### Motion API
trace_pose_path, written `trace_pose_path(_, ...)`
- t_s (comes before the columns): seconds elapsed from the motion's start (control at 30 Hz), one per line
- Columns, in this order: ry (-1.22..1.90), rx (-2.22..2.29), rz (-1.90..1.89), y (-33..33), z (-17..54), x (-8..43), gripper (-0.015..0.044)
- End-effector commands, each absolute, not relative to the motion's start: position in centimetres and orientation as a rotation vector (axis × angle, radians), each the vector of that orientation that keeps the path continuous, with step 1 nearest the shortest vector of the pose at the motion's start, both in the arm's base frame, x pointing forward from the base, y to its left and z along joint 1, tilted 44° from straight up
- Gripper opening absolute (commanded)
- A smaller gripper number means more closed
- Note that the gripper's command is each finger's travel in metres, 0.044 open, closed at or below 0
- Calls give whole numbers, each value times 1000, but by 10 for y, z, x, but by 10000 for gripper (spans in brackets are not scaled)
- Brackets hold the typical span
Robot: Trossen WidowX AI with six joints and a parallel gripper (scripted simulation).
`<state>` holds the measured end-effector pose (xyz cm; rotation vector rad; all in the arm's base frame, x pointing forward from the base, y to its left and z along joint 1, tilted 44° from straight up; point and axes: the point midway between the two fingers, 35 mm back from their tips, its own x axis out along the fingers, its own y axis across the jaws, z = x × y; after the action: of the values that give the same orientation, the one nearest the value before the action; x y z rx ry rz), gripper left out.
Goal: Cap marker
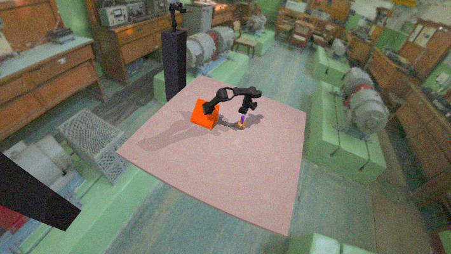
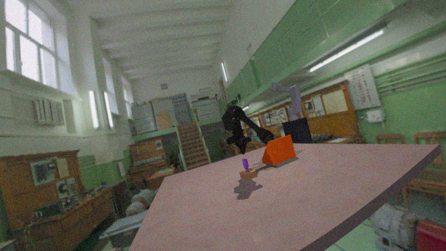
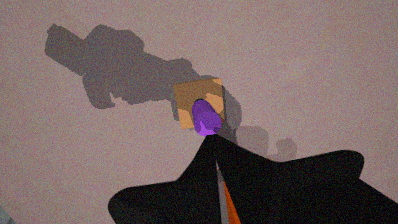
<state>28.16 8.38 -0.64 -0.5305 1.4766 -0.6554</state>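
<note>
pincer [image 2: 244,150]: shut tight, fingers pressed flat together, nothing between them; hangs above the purple cap, apart from it, with a visible gap in the exterior view.

cap [image 2: 245,163]: purple, sitting on top of the marker in the holder block; not loose on the counter anywhere in view. marker body hidden under the cap, not separable by eye.

holder block [image 2: 248,174]: tan, resting on the pink counter [image 2: 314,194], near the orange arm base [image 2: 279,150] but apart from it.

key relation: cap lies straight below the closed fingertips, a touch forward in the wrist view [image 3: 205,117]; tip of the joined fingers points right at it. one arm only, so no choice of side.

long axis: cap and marker upright, axis vertical, top end facing up toward the pincer; no lean visible in the exterior view.

top view check: pincer [image 1: 242,110] just above and behind the cap [image 1: 242,119], block [image 1: 241,126] under it.

judgement on stage: cap placed; closed pincer over it reads as set up for a straight downward push to seat it.

judgement on risk: off-centre push could tip the cap or slide off its top; whether it has clicked fully home can't be told from here.
</note>
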Motion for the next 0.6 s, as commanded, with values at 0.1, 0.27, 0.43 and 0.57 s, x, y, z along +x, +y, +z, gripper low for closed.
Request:
trace_pose_path(0.1, 1468, -526, -659, 79, -10, 282, 0)
trace_pose_path(0.27, 1468, -527, -660, 74, -15, 282, 0)
trace_pose_path(0.43, 1468, -527, -660, 68, -21, 282, 0)
trace_pose_path(0.57, 1468, -527, -660, 64, -25, 282, 0)
